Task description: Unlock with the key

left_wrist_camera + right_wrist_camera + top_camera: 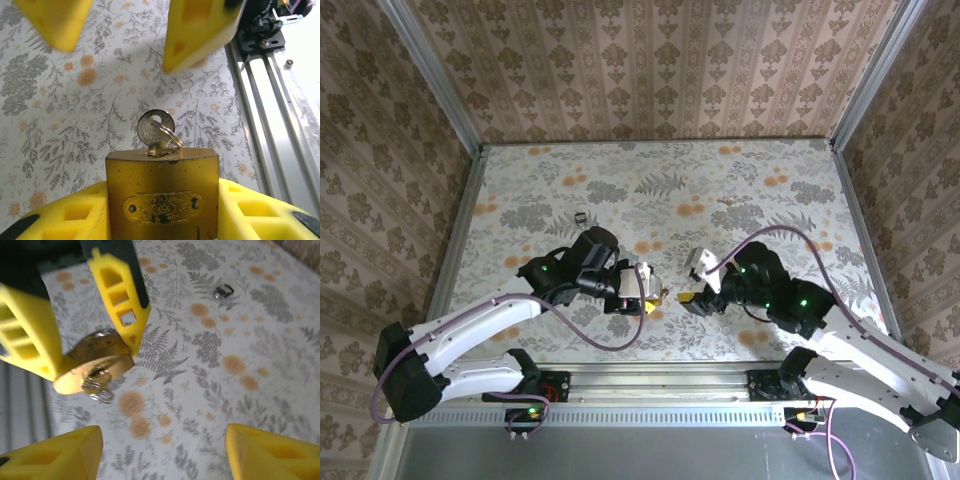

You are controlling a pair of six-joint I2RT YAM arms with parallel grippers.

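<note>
My left gripper (162,220) is shut on the brass padlock (162,195), its yellow fingers (65,215) pressing both sides of the body. The small metal key (155,129) sticks out of the lock's keyhole end, with a thin ring through its head. My right gripper (160,455) is open and holds nothing; it sits a short way from the key (97,381) and the padlock (92,357). In the top view the left gripper (642,292) and the right gripper (693,288) face each other near the table's front middle, with the padlock (656,297) between them. The shackle is hidden.
A small dark object (578,218) lies on the floral table behind the left arm, and another small bit (728,200) lies farther back on the right. The metal rail (270,115) runs along the table's near edge. Patterned walls close in three sides.
</note>
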